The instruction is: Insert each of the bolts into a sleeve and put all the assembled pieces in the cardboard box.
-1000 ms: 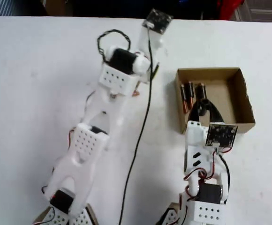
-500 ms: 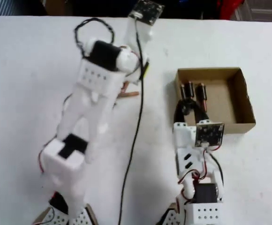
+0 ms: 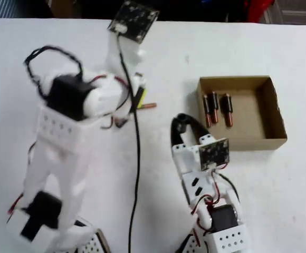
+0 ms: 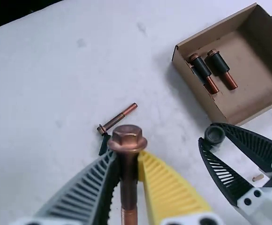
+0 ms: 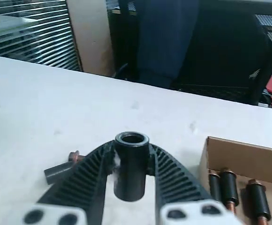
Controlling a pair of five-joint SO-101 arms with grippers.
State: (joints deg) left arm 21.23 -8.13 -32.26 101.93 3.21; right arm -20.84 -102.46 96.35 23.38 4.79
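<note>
A copper flange-headed bolt (image 4: 126,139) is clamped in the left claw (image 4: 125,156); the right claw (image 5: 131,150) grips a black cylindrical sleeve (image 5: 130,174), left of the brown cardboard box (image 3: 236,80) holding three sleeved bolts (image 3: 214,108). Another copper bolt (image 4: 119,117) lies on the white desk (image 3: 258,47).

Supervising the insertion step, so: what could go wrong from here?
The bolt in the left gripper and the sleeve in the right gripper are apart; a slight tilt could jam the insertion. The loose bolt on the table lies near the left gripper and might get knocked.
</note>
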